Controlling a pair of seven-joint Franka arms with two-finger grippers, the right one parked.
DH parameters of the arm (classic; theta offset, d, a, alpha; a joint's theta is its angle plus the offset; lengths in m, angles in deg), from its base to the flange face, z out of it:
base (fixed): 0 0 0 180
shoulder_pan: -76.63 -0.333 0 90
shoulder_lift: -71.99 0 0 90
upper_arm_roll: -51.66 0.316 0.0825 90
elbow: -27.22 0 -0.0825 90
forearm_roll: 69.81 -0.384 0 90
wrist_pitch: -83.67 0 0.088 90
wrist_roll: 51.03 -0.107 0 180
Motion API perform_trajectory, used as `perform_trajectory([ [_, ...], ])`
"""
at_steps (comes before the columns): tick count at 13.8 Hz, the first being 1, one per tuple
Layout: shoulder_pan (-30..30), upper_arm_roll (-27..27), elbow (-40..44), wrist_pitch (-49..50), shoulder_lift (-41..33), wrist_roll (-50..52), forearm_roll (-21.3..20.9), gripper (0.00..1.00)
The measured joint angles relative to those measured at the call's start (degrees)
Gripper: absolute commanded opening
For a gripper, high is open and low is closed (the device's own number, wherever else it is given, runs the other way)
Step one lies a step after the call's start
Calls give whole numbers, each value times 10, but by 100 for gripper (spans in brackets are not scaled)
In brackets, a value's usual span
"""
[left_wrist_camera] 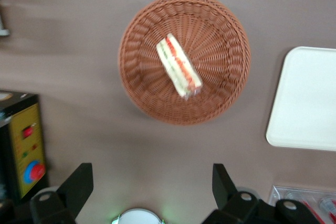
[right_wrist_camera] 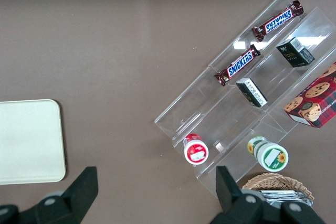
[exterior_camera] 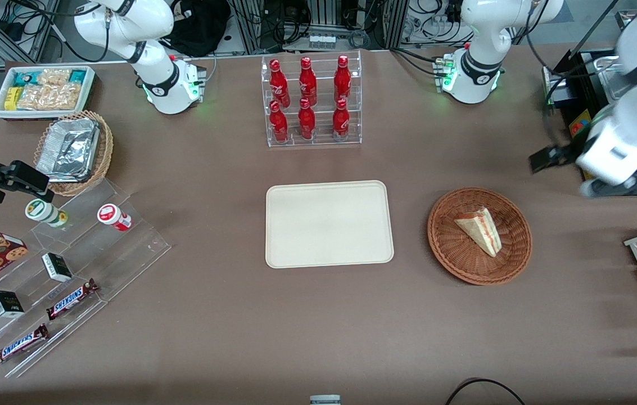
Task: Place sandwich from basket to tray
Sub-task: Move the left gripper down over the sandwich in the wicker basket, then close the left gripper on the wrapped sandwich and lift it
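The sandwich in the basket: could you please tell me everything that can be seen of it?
The sandwich is a triangular wedge of pale bread with red, green and yellow filling showing along its cut edge. It lies on its side in the round reddish-brown wicker basket, touching only the weave. The tray lies apart, beside the basket. The gripper hangs open above the table near the basket, clear of the sandwich.

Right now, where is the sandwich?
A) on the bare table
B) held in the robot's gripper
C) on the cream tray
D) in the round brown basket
D: the sandwich lies in the basket, the tray is bare, and the gripper hangs open above the table, apart from the basket.
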Motion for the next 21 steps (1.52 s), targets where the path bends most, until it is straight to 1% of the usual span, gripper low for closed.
perform_trajectory([
  [2, 1, -4, -78, -108, 2, 57, 1, 100],
  [5, 2, -16, -186, -271, 2, 210, 1, 100],
  [7, 5, -28, -244, -342, 2, 295, 1, 100],
  [8, 5, -30, -263, -358, 3, 317, 1, 100],
  [12, 5, -28, -294, -399, 23, 338, 1, 100],
  [18, 5, -28, -295, -516, 125, 346, 1, 99],
  [19, 5, -27, -294, -525, 138, 347, 1, 87],
  [20, 5, -27, -293, -530, 146, 347, 1, 62],
  [21, 5, -27, -291, -532, 150, 347, 1, 34],
])
